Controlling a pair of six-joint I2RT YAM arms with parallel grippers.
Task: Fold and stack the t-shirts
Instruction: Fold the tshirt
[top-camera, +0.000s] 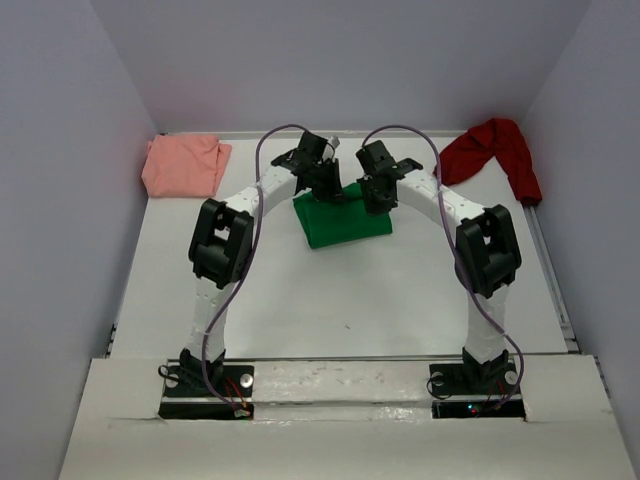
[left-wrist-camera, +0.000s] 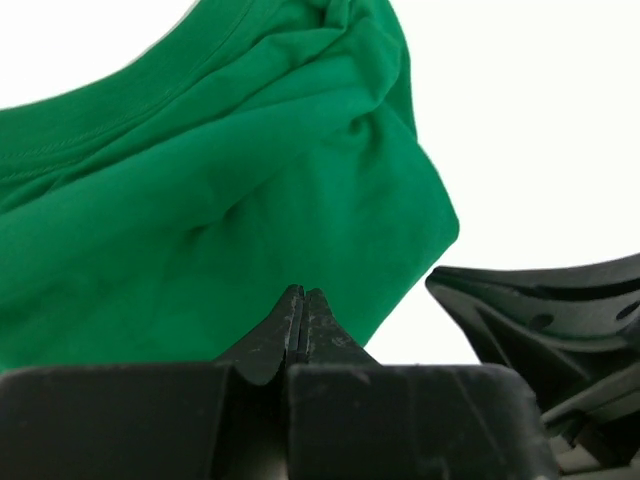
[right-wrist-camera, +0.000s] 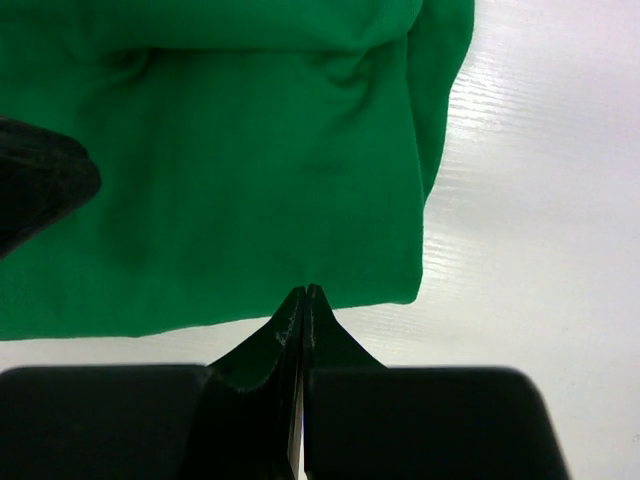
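The bright green t-shirt lies folded in a small rectangle at the table's middle, and fills the left wrist view and the right wrist view. My left gripper hangs over its far left edge, jaws shut with nothing between them. My right gripper hangs over its far right edge, also shut and empty. The salmon-pink t-shirt lies folded at the far left corner. The dark red t-shirt lies crumpled at the far right corner.
The white table is walled on the left, the back and the right. The two arm bases stand on the near edge. The right gripper's body shows at the right of the left wrist view.
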